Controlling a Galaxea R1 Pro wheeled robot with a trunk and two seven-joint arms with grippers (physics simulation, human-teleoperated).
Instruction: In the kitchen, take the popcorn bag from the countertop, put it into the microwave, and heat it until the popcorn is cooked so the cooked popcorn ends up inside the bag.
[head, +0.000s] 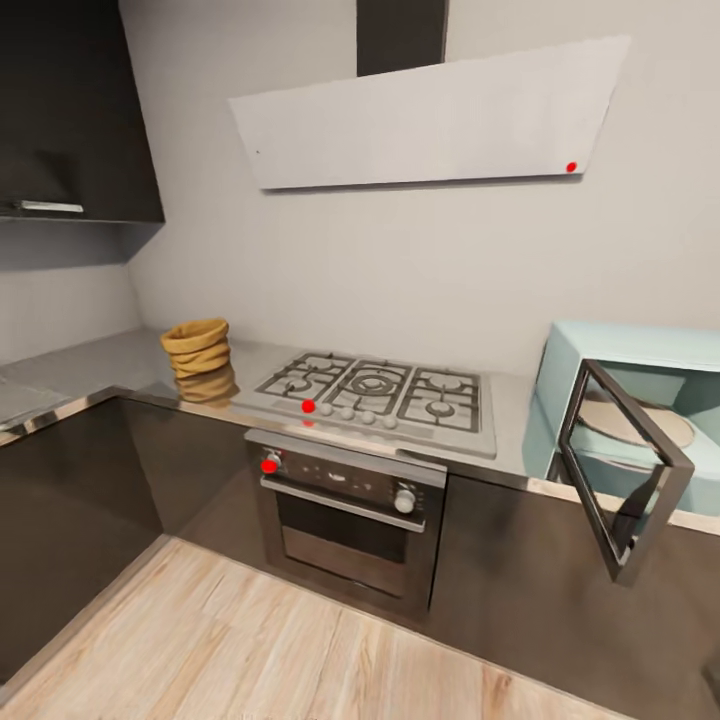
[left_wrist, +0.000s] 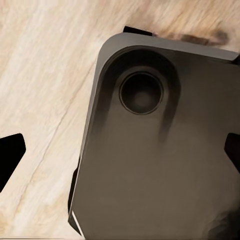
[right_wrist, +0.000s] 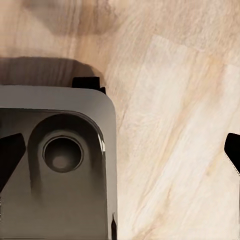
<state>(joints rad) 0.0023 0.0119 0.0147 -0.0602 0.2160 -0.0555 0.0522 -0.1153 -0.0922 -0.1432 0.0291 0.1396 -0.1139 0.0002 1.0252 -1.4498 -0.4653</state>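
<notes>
One tan-brown paper popcorn bag (head: 197, 347), upright, tube-like, with wrinkled horizontal ridges and a thick rim: stands on the pale grey steel-look countertop (head: 95, 362), just beside the left end of the grey gas hob (head: 375, 392), its reflection showing on the worktop below it.

One small pale blue microwave (head: 610, 385): stands at the right end of the worktop, well apart from the bag, with the hob between them. Its dark glass door (head: 620, 470) hangs swung open over the front edge; a pale round turntable shows inside.

One black oven (head: 345, 510) with silver knobs: set under the hob.

Two grippers: the left gripper (left_wrist: 120, 155) and the right gripper (right_wrist: 120, 155) each show dark fingertips (left_wrist: 11, 152) at opposite sides of their wrist views, spread wide and holding nothing, hanging over the robot's dark base (left_wrist: 160, 150) and the light wood floor (right_wrist: 175, 125).

Step in hand, as judged: approach; the bag is not yet taken and the microwave is ready to receive it. The next move calls for closing in on the left part of the worktop and raising an arm to the bag's ridged side.
</notes>
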